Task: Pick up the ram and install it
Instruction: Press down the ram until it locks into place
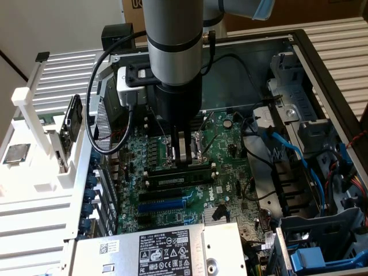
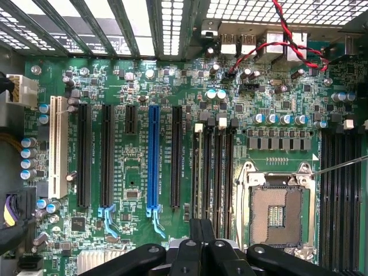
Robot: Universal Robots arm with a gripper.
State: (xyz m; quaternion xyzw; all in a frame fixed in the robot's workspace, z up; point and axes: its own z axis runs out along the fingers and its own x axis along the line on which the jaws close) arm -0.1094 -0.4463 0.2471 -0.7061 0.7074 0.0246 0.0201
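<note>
Hovering over mobo [image 1: 230, 155]: claw [image 1: 184, 150], fingers nearly together, nothing visibly held. Ram [image 1: 178, 170] lies in slot directly below tips. CPU socket [image 2: 277, 211] just beside.

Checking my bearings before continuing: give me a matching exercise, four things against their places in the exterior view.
Things:
1. white plastic stand
2. light-blue flat cable
3. silver metal box with a black label
4. long dark ram stick

Places:
A. exterior view's right
B. bottom edge, in front of the green board
C. exterior view's left, outside the case
D. middle, just below the gripper

Pairs: 1-C, 2-A, 3-B, 4-D
</note>
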